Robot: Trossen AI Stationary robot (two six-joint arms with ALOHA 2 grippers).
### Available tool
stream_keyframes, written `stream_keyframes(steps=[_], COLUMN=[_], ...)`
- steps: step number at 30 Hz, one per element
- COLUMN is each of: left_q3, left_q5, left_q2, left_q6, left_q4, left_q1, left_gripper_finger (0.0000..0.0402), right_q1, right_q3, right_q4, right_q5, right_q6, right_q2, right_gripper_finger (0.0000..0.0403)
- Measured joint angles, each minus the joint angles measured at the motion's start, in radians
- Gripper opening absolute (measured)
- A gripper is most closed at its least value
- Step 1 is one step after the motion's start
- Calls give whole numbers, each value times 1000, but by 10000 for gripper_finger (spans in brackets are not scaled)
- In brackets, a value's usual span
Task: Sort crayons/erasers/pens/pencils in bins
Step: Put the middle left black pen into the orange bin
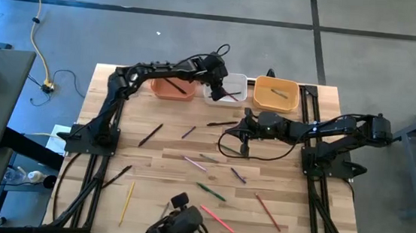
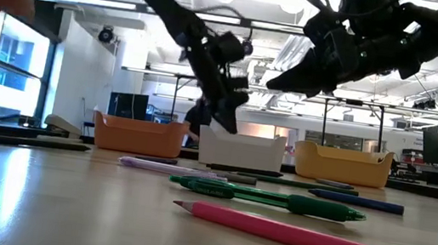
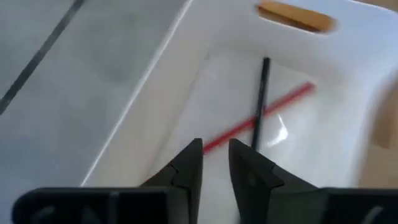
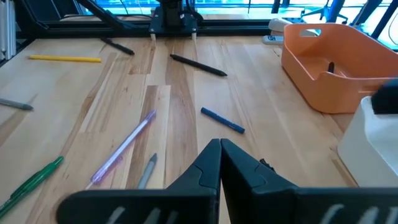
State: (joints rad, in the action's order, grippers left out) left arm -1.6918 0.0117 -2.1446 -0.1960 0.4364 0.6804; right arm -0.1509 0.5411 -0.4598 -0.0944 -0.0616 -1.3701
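Note:
Three bins stand in a row at the table's far edge: terracotta (image 1: 171,88), white (image 1: 229,88) and yellow-orange (image 1: 276,94). My left gripper (image 3: 214,152) hangs over the white bin, pointing down into it, open by a narrow gap with nothing between its fingers. Below it a red stick (image 3: 258,118) and a black stick (image 3: 261,99) lie crossed on the white bin's floor. My right gripper (image 4: 219,152) hovers shut above the table's middle (image 1: 246,129), holding nothing. Several pens, pencils and crayons lie flat and scattered on the wood, among them a blue one (image 4: 222,120) and a purple one (image 4: 124,148).
More sticks lie toward the near edge: a green pen (image 2: 277,200), a pink pencil (image 2: 331,244), a yellow one (image 1: 126,202) and a red one (image 1: 267,212). A black cable (image 1: 235,150) loops from my right arm above the table. A black object reaches in over the near edge.

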Motion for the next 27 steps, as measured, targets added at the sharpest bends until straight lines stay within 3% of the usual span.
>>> stream_keyframes(steps=[6,10,15,18,22,27], left_q3=[109,330,653,801,919,942], left_q5=[-3,-3,-2,17,114,238], left_q2=[177,335,549,673,814,933], left_q6=[-32,6,82,141,264,480], left_q4=[6,-137,-355,-387,-273,20], left_q1=[-30,-66,-127,-176,-268,-414], left_gripper_finger=[12,3,2,1,0,0], right_q1=[0,-2,-48,-90,-121,-141], right_q3=[0,-14,-134,-189,-200,-200], right_q4=[27,8,-236,-365,-391,-410], right_q5=[4,4,-62,-116,-139,-142], right_q6=[-49,-88,-73,-22,7,-18], right_q2=[0,0,0,0,0,0], right_gripper_finger=[0,0,0,0,0,0])
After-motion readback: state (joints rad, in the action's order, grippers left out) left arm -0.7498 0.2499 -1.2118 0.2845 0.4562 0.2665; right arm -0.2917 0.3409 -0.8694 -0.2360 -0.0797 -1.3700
